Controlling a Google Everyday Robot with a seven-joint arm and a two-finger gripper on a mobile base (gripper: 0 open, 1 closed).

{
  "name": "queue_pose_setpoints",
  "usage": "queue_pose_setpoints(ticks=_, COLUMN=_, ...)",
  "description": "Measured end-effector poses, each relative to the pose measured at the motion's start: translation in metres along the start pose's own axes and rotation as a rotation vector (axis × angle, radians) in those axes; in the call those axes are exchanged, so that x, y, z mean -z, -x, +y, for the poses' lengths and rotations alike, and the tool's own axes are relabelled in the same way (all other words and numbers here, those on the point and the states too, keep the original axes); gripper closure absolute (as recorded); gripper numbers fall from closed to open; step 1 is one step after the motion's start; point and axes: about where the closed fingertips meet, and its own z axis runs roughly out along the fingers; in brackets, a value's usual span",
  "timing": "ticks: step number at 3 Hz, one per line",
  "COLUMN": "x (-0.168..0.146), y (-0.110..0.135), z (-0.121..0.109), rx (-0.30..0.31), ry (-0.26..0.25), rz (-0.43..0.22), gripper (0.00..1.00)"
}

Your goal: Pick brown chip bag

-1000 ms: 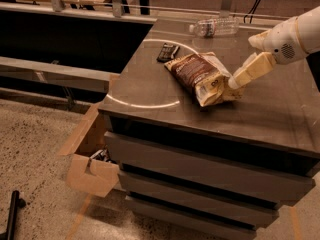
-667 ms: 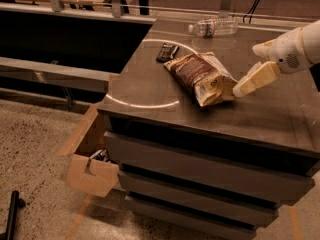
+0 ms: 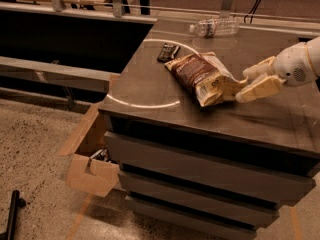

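The step in hand is the closing of the fingers for the grasp. The bag lies flat on the table, about the middle of its top, with its dark front up and one cream end toward the table's right side. The gripper hangs low over the right side of the table. Its fingers are spread apart and hold nothing, and their tips are right at that cream end; I cannot tell if they touch it. The bottle lies at the table's far edge and the remote near its far left, both out of the way.

Next, I judge, the jaws must finish closing firmly on the crinkled end and lift. The foil may slide across the table instead of being caught.
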Motion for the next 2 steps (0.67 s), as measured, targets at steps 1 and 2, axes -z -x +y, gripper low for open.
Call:
queue_pose_setpoints(ticks=1, x=0.006, y=-0.017, z=0.007, rx=-0.014, ry=0.018, rz=0.015, gripper=0.62)
queue_pose_setpoints(ticks=2, x=0.02, y=-0.019, z=0.006, rx=-0.033, ry=-0.009, rz=0.009, gripper=0.85)
